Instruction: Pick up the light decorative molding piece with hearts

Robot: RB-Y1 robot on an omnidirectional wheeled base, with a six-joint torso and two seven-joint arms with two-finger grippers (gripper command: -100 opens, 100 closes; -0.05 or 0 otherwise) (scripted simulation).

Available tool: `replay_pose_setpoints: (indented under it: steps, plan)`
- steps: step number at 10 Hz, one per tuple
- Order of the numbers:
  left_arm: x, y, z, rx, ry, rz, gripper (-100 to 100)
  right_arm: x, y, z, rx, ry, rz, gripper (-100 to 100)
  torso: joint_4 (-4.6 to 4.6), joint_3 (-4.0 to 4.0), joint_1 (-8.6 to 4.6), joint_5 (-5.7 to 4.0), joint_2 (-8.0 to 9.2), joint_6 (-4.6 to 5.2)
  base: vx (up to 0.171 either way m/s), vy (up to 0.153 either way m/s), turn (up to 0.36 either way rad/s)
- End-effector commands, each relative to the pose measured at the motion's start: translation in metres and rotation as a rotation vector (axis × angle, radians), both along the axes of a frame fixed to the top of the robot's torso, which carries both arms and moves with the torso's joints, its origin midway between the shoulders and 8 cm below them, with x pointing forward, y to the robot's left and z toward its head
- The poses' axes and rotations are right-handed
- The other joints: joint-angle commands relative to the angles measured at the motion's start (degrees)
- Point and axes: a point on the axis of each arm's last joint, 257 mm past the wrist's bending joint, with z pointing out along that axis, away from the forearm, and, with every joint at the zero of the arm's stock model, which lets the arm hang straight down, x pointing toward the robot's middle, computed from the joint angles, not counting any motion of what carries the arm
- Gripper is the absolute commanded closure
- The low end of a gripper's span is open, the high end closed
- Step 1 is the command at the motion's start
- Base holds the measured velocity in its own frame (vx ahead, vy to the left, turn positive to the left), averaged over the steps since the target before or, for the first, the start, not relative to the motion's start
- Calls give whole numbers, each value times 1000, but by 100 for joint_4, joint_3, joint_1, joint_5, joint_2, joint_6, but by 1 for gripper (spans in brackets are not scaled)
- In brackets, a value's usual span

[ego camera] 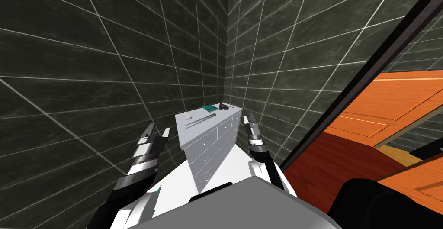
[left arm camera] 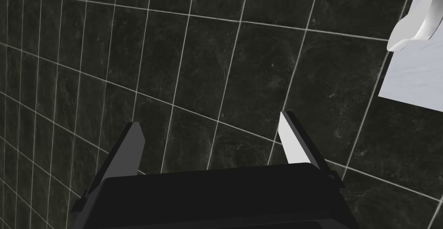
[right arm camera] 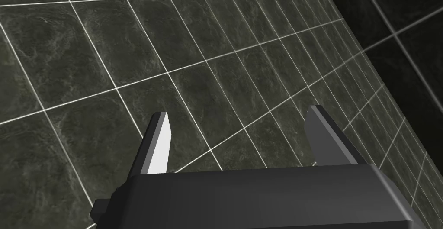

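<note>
A long, thin, light grey strip (ego camera: 201, 120), the likely molding piece, lies on top of a pale grey dresser (ego camera: 216, 146) in the corner of the dark tiled walls; no hearts can be made out on it. My left gripper (ego camera: 158, 129) hangs open to the left of the dresser, short of its top and apart from the strip. In the left wrist view the left gripper (left arm camera: 210, 119) has nothing between its fingers and faces dark tiles. My right gripper (ego camera: 248, 118) is open beside the dresser's right side. In its wrist view the right gripper (right arm camera: 238, 111) holds nothing.
On the dresser top also sit a small white rounded object (ego camera: 187, 114), a green flat item (ego camera: 210, 108) and a small dark object (ego camera: 223, 106). The white rounded object (left arm camera: 415, 27) rests on the dresser's corner (left arm camera: 411, 79). An orange wooden door (ego camera: 380, 109) in a dark frame lies at right.
</note>
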Motion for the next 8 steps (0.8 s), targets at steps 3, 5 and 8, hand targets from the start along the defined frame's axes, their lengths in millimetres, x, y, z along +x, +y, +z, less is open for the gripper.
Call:
replay_pose_setpoints:
  steps: [3,5,8]
  plan:
    - [0,-12,-26,91,47,-52,-100,0,0,0,0,0,0,0,6,18,16,4,32,-1,-85,35,46]
    - [-1,-17,-38,131,69,-76,-100,0,0,0,0,0,0,0,8,21,19,5,36,-1,-66,31,17]
    - [-6,-26,-69,217,119,-131,-100,0,0,0,0,0,0,0,3,8,6,2,13,0,-31,11,11]
